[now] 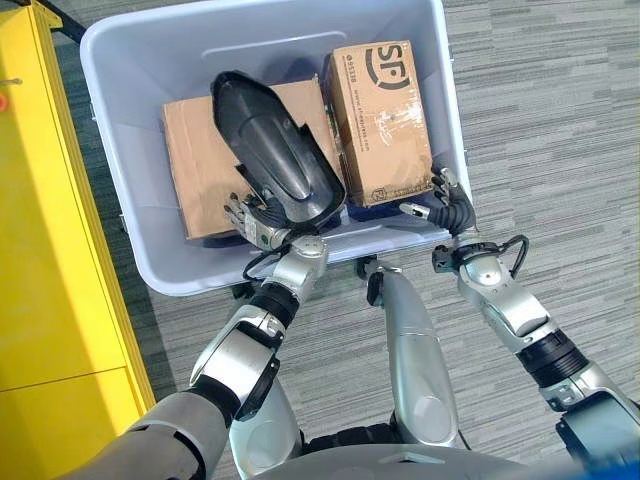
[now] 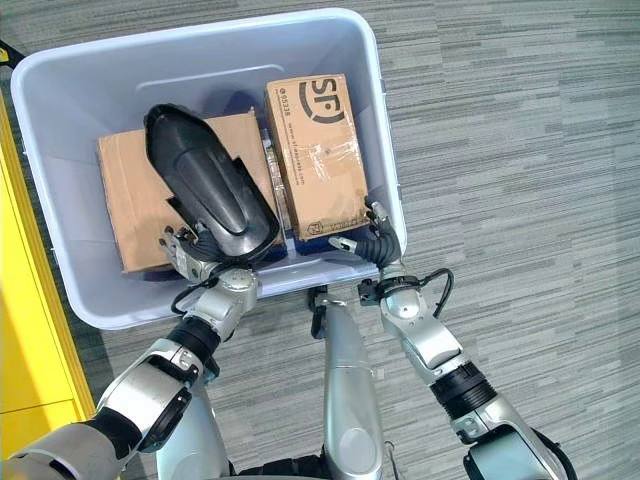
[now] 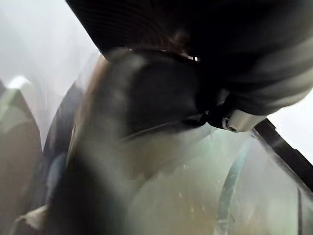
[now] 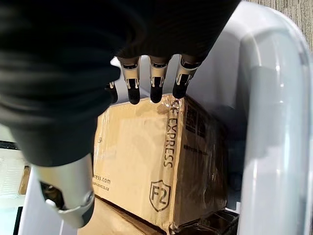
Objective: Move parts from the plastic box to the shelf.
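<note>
From the left eye view I am looking down into the plastic box [image 1: 120, 60], where a long black part [image 1: 275, 150] is lying over a flat cardboard box [image 1: 195, 170], its long axis running from the far left toward the near right. My left hand [image 1: 255, 222] is sitting at its near end, at the near wall of the plastic box, with the fingers going under the part; I cannot tell if they are closing on it. In the right eye view, my right hand [image 2: 372, 240] is waiting at the near corner of the taped carton [image 2: 315, 150], fingers apart and holding nothing. In the left wrist view I am seeing the black part's dark shell [image 3: 146, 93] pressed close against the hand, but the fingers are hidden. In the right wrist view, the straight fingers [image 4: 156, 88] are just reaching the carton's top edge. I judge the left hand is nearer to the part, so the lift should be starting there.
</note>
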